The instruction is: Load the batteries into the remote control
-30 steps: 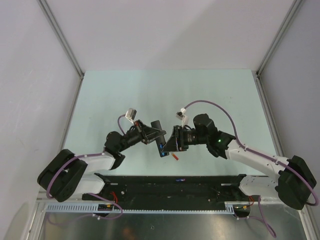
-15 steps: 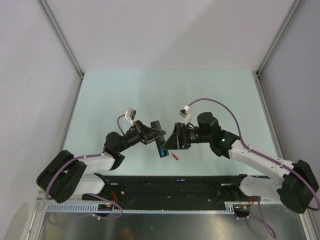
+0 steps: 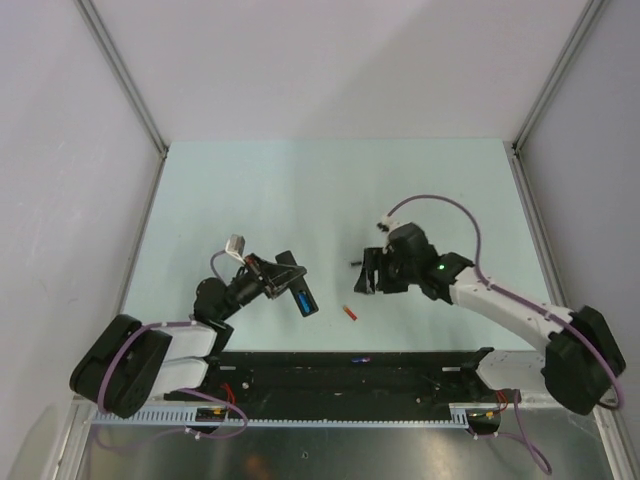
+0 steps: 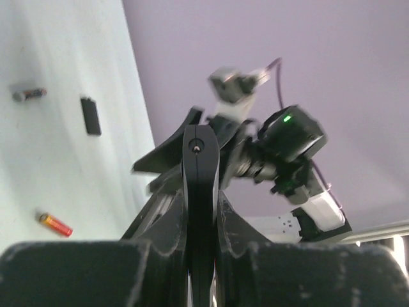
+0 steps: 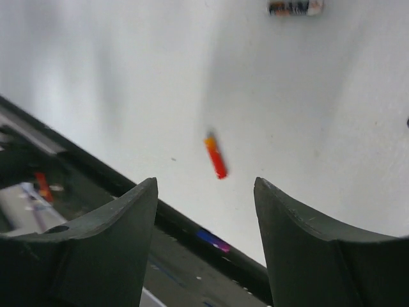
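Observation:
My left gripper (image 3: 280, 276) is shut on the black remote control (image 3: 292, 272) and holds it above the table. A bright blue battery (image 3: 303, 300) sits in the remote's lower end. In the left wrist view the remote (image 4: 201, 160) stands edge-on between my fingers (image 4: 160, 224). My right gripper (image 3: 367, 273) is open and empty, apart from the remote, to its right. A red-orange battery (image 3: 349, 313) lies on the table between the arms; it shows between my open right jaws (image 5: 216, 157) and in the left wrist view (image 4: 54, 224). A grey battery (image 5: 295, 7) lies further out (image 4: 29, 94).
A small flat black rectangular piece (image 4: 91, 116) lies on the table near the grey battery. A bluish-purple battery (image 3: 358, 357) lies on the black base rail (image 3: 300, 365) at the near edge, also in the right wrist view (image 5: 213, 240). Grey walls enclose the table.
The two grippers were together at the remote; now they are apart. My left gripper has drawn back left with the remote. My right gripper has moved right and away.

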Action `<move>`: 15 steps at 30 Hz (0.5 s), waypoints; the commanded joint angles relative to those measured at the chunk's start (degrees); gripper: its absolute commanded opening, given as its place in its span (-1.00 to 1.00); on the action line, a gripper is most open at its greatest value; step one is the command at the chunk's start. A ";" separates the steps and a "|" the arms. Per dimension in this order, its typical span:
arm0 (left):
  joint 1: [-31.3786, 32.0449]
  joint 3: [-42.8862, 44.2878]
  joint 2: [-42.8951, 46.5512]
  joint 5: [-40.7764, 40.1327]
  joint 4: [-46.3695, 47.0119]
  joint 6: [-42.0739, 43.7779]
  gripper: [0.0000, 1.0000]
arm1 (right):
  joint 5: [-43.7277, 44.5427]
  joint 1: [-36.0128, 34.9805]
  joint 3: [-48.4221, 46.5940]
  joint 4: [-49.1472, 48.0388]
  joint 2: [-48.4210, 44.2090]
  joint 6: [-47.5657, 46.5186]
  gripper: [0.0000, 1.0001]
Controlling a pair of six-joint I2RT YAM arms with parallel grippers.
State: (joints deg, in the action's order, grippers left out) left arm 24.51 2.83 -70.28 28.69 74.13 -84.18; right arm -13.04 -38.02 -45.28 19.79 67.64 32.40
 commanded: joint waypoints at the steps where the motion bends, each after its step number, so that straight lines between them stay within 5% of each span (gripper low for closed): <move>1: -2.27 -2.48 4.62 1.28 17.54 -1.25 -1.00 | 11.36 -8.10 -0.87 4.55 4.95 -6.56 0.31; 15: -3.16 -4.67 6.91 3.39 16.84 -0.81 -1.00 | 14.36 -14.36 -0.95 -1.50 15.15 -10.69 0.07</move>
State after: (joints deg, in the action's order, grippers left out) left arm 21.98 2.57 -64.88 30.59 74.87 -84.58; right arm -0.45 -52.07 -45.28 21.93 81.19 24.49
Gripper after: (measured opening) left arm 0.163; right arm 0.551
